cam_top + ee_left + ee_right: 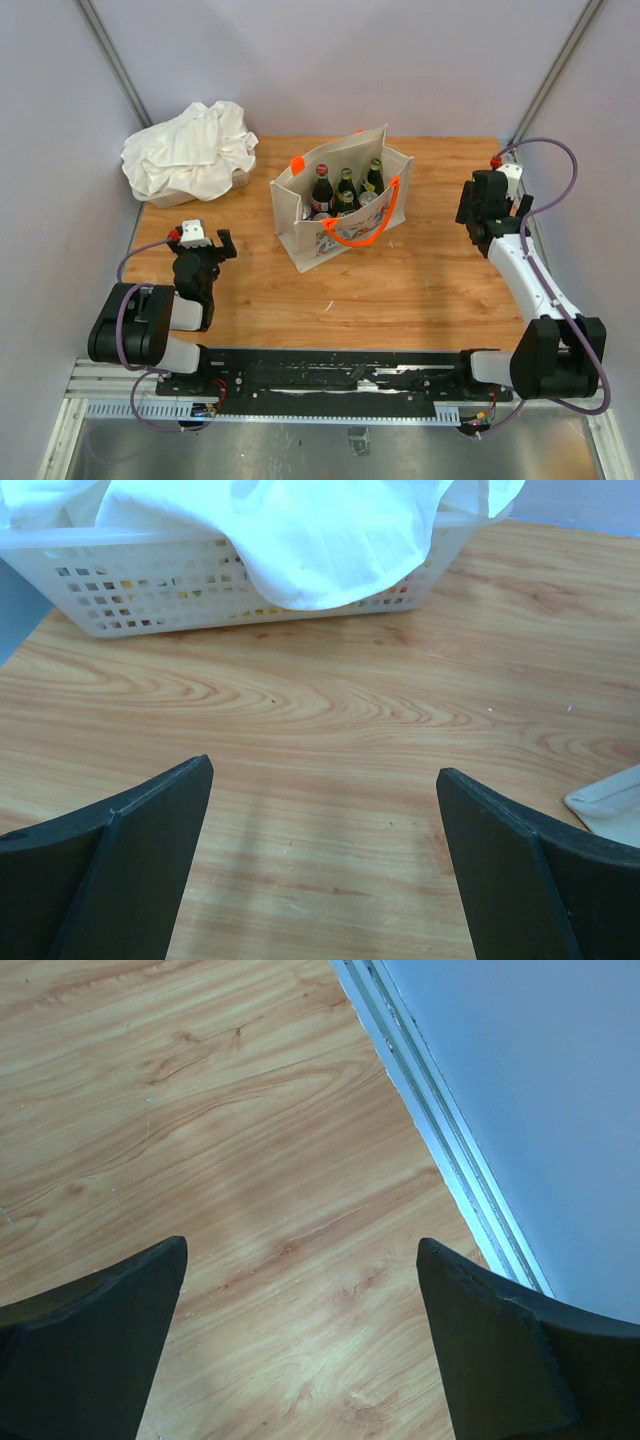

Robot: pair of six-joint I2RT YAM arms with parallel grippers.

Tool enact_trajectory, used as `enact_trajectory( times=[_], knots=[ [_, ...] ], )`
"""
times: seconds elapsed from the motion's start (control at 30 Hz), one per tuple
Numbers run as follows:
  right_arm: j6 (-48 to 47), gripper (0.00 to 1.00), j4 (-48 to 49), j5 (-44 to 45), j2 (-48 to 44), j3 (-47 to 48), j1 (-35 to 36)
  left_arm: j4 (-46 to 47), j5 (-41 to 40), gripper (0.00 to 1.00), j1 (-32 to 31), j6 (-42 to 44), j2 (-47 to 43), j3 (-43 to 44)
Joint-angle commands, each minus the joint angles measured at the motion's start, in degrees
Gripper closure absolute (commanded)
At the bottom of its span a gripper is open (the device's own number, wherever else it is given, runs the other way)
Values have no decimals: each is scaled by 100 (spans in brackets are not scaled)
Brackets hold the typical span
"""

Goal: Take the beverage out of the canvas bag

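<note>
The beige canvas bag (340, 205) with orange handles stands open mid-table in the top view. Inside it stand three dark glass bottles (346, 186) with red and green labels. A corner of the bag (612, 805) shows at the right edge of the left wrist view. My left gripper (207, 248) is open and empty, low over the table left of the bag; in its own view its jaws (325, 780) stand wide apart over bare wood. My right gripper (480, 197) is open and empty by the right table edge, right of the bag; its jaws (300, 1250) stand wide apart.
A white slotted basket (200, 590) heaped with white cloth (190, 150) stands at the back left corner. The grey wall and metal rail (440, 1130) run along the right table edge, close to my right gripper.
</note>
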Motion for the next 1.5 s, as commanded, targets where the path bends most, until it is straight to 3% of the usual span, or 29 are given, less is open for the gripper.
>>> enact_trajectory(
  times=[0.0, 0.17, 0.37, 0.47, 0.57, 0.73, 0.87, 1.07, 1.23, 1.47],
  knots=[
    [-41, 2, 79, -137, 102, 235, -72, 82, -105, 1, 39, 39, -110, 33],
    [-246, 2, 390, -177, -126, 236, -72, -1856, -52, 0, 39, 59, -998, 800],
    [-494, 2, -349, -181, 196, 1080, -72, -2371, -394, 0, -135, 362, -2016, 1306],
    [-660, 2, -465, -86, 303, 1269, -63, -3283, -459, 0, -137, 307, -2075, 2114],
    [-588, 2, -63, -96, 26, 1032, -70, -4018, 21, 0, -145, 212, -1966, 2844],
    [-607, 2, 1252, -417, -629, 327, -72, -4487, 483, 0, -145, -364, -1830, 3581],
    [-764, 2, 2036, -829, -860, 68, -72, -4943, 1389, 0, -165, -564, -1674, 4110],
    [-799, 1, 1213, -1785, -628, 866, -51, -5104, 1761, 0, -681, -692, -1686, 4305],
    [-931, 1, 1193, -2166, -766, 1031, 311, -5439, 1730, 1, -1238, -718, -1694, 4458],
    [-1605, 17, 918, -1808, -693, 1556, 1533, -5896, 1753, 10, -1622, -924, -2057, 4555]
  ],
)
